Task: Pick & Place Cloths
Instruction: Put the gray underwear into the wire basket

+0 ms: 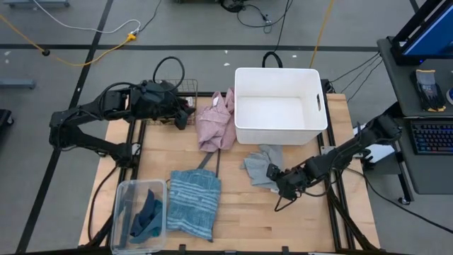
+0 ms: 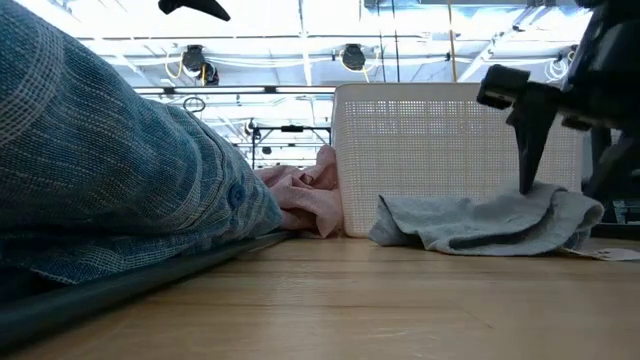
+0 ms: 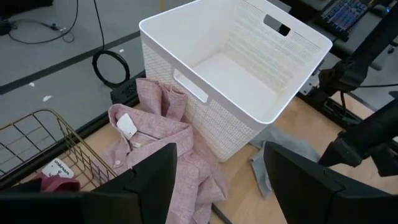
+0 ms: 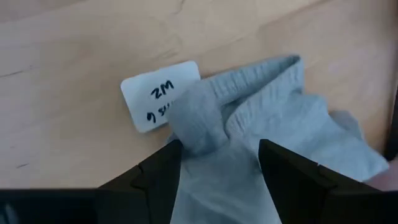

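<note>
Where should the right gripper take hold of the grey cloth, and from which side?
Grip the raised bunched fold of the grey cloth, coming straight down from above. It stands up from the flat table, and the open right gripper already straddles it, so the fingers can probably pinch it without scraping wood.

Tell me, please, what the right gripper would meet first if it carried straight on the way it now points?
Most likely the grey cloth: the right gripper hangs over it, jaws open astride a raised fold, the wooden table just beneath.
</note>
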`<state>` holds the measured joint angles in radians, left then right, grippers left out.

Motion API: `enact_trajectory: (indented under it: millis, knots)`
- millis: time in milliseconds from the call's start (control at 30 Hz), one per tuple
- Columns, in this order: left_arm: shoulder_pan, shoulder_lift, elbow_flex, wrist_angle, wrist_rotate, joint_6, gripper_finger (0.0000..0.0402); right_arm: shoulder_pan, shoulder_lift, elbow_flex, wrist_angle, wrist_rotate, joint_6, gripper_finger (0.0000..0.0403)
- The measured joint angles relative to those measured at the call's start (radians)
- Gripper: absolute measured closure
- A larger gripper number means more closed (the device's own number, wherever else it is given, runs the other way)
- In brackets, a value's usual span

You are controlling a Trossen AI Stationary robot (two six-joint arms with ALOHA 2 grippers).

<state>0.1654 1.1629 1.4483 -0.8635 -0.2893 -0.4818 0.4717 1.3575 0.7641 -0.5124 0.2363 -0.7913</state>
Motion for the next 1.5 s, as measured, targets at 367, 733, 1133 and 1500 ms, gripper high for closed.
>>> enact_trajectory:
  millis: [367, 733, 1133, 1500]
  knots:
    - [0.000, 0.000, 0.000, 0.000, 0.000, 0.006, 0.0158, -0.006, 0.000, -0.083, 0.162, 0.078, 0.114, 0.0256]
    - [0.000, 0.000, 0.000, 0.000, 0.000, 0.005, 0.0158, -0.007, -0.002, -0.083, 0.212, 0.075, 0.347, 0.0393]
    - [0.000, 0.000, 0.000, 0.000, 0.014, -0.017, 0.0158, -0.014, -0.080, -0.026, 0.226, 0.033, 0.701, 0.0395]
    - [0.000, 0.000, 0.000, 0.000, 0.152, -0.070, 0.0158, -0.035, -0.271, -0.007, 0.524, -0.178, 0.928, 0.0399]
